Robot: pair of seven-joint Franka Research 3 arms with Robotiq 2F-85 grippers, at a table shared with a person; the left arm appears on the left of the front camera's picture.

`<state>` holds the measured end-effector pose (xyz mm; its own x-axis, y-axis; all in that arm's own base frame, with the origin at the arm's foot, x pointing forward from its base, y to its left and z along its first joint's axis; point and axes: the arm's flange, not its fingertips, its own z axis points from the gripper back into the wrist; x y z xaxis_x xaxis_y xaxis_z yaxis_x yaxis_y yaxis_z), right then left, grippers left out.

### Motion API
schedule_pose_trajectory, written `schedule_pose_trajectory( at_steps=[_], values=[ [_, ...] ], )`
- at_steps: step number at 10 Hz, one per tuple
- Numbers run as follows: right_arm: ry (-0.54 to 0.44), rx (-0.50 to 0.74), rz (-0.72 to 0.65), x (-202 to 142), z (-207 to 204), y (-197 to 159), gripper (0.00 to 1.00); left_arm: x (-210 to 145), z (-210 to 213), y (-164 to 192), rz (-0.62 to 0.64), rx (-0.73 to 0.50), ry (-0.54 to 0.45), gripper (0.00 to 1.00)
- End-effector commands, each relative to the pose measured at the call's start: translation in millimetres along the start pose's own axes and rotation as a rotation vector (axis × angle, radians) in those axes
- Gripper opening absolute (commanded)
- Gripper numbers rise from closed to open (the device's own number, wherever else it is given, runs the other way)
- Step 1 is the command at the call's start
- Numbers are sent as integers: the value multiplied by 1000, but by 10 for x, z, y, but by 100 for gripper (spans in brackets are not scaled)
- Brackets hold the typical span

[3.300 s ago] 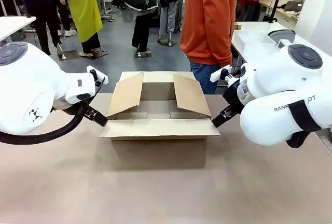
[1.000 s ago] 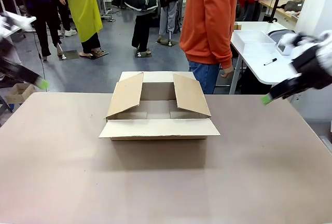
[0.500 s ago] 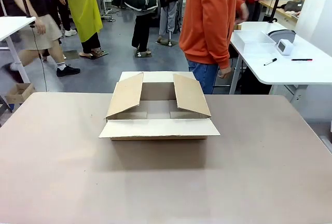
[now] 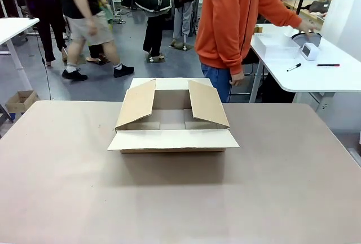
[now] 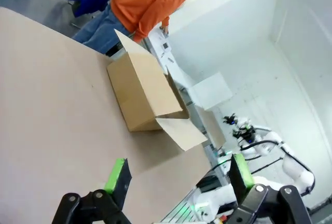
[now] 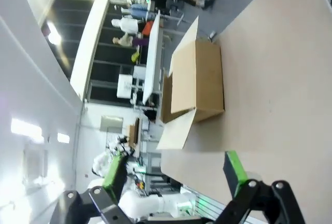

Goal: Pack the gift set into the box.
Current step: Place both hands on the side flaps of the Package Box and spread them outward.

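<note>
Left end effector (image 5: 179, 176) and right end effector (image 6: 174, 175): both spread wide, gripping nothing. Box (image 4: 172, 140) sits at frame centre on the table (image 4: 180, 199), flaps open, visible interior bare; packing not begun. Beyond, a person (image 4: 228, 24) reaches over a side table (image 4: 316, 77), upper right, bearing a pale tray (image 4: 275, 43), possibly the gift set. Nothing obstructs the box.
</note>
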<state>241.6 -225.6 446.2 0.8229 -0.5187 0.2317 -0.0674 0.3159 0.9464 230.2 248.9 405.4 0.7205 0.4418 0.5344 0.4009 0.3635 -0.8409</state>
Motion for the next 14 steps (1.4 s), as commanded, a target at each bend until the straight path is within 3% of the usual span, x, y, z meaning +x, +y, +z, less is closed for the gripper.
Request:
schedule_pose_trajectory(
  at_steps=[1, 2, 3, 4, 7, 9, 10, 11, 12, 13, 14],
  values=[
    [7, -2, 63, -27, 30, 109, 100, -1, 23, -121, -56, 27, 10, 100],
    [0, 0, 0, 0, 0, 0, 100, -1, 23, -121, -56, 27, 10, 100],
    [-9, -58, 46, 17, -176, 151, 100, 40, -13, -81, -26, 20, 20, 100],
    [11, -168, 120, 29, -468, 467, 100, 191, -296, -421, -106, 97, 78, 100],
    [228, -396, 513, -316, -2058, 1716, 100, 383, -1747, -1734, -415, 174, 400, 100],
    [392, -468, 693, -860, -3004, 1977, 100, 196, -2712, -2206, -491, 276, 527, 100],
    [436, -501, 758, -1109, -3227, 1979, 100, -10, -3090, -2299, -538, 330, 614, 100],
    [376, -641, 805, -1070, -3025, 1925, 100, -59, -3013, -2153, -554, 397, 708, 100],
    [424, -462, 734, -1289, -3084, 2150, 100, -50, -2843, -2396, -525, 268, 574, 100],
    [424, -462, 734, -1289, -3084, 2150, 100, -50, -2843, -2396, -525, 268, 574, 100],
    [450, -530, 809, -1391, -3271, 2085, 100, -234, -3201, -2427, -566, 326, 650, 100]
  ],
)
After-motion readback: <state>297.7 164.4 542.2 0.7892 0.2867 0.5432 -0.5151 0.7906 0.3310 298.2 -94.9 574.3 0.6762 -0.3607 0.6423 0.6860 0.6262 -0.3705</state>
